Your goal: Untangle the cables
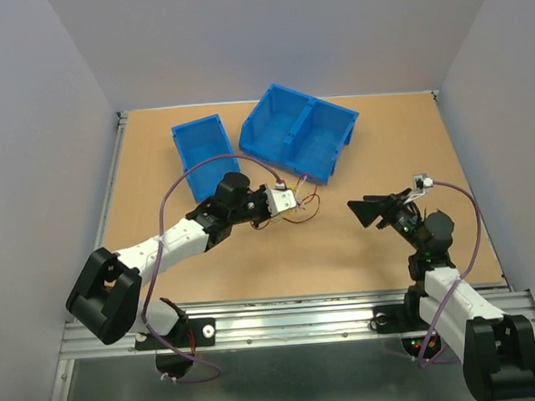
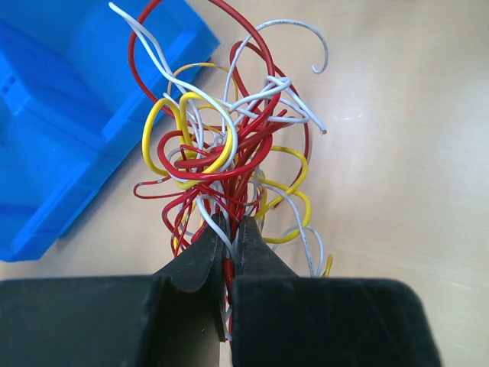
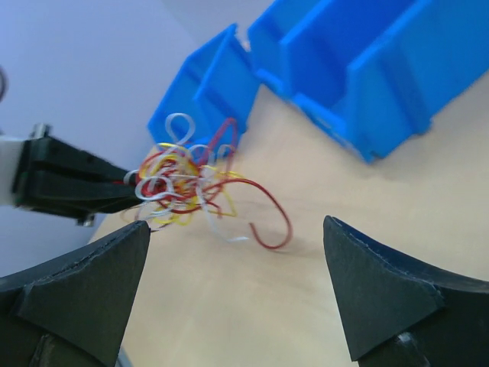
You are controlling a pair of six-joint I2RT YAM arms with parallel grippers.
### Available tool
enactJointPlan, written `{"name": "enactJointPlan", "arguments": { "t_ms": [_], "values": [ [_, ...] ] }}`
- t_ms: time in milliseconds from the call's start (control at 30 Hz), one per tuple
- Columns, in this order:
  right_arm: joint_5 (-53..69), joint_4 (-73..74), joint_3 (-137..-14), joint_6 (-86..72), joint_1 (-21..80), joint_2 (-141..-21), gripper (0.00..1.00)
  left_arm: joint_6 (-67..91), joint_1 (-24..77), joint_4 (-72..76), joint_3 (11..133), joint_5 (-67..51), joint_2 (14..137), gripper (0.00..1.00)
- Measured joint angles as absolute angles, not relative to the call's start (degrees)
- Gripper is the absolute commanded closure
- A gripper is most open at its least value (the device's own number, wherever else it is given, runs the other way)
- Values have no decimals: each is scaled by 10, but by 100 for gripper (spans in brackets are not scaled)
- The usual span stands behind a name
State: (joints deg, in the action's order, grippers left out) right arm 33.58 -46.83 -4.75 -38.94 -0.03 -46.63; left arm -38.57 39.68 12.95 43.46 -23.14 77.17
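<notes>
Close to the near edge, the two arms reach out over the table (image 1: 281, 272). The left tool (image 2: 229, 233) is squeezed tight on the cables (image 2: 221, 145). It pinches them at the bottom of the bunch, where red, yellow and white ones come together. The right tool (image 3: 237, 225) is wide open and holds nothing.

The bunch sits between the two tools. It sticks straight out from the tip of the left tool and spreads into curly loops. So it points away from the left arm and over toward the right arm. From the right tool, the cables lie ahead and a bit to the left, with a gap in between. The right tool is not touching them.

One red cable (image 3: 271, 222) curls out of the bunch like a hook. It is the part nearest to the right tool. I think it is the easy one to catch next, since the left tool is busy holding the bunch. The right tool would have to go forward and left to reach it.

It is hard to tell if the bunch is lifted or if its lowest loops rest on the table.

Farther back are two blue boxes. The small blue box (image 1: 199, 155) is behind the left arm. The big blue box (image 1: 272, 127) is just behind the cables, very close to them. A pull should go away from that box so the loops do not catch on it.
</notes>
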Motion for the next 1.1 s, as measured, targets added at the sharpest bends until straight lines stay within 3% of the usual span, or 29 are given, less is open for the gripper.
{"name": "enactJointPlan", "arguments": {
  "t_ms": [133,367,700,767,800,867,933,967,1000,1100],
  "values": [
    [369,-521,-47,-409,52,-483,0,-395,406,116,435,-246,772,99],
    [364,-538,-121,-374,233,-667,0,-412,417,85,435,-259,772,98],
    [288,-542,-144,-345,268,-735,2,-428,420,75,434,-264,758,95],
    [275,-542,-149,-343,269,-742,18,-432,420,74,433,-267,757,94],
    [272,-544,-152,-343,269,-745,43,-434,420,74,431,-268,755,92],
    [265,-546,-159,-338,270,-751,64,-438,420,70,428,-270,752,91],
    [258,-548,-163,-339,271,-754,77,-442,420,66,426,-273,749,90],
    [256,-550,-164,-342,271,-754,96,-443,420,65,426,-274,749,89],
    [255,-552,-164,-342,271,-754,100,-445,420,64,426,-274,748,87],
    [255,-560,-164,-345,271,-753,100,-448,420,60,426,-276,745,74]
  ]
}}
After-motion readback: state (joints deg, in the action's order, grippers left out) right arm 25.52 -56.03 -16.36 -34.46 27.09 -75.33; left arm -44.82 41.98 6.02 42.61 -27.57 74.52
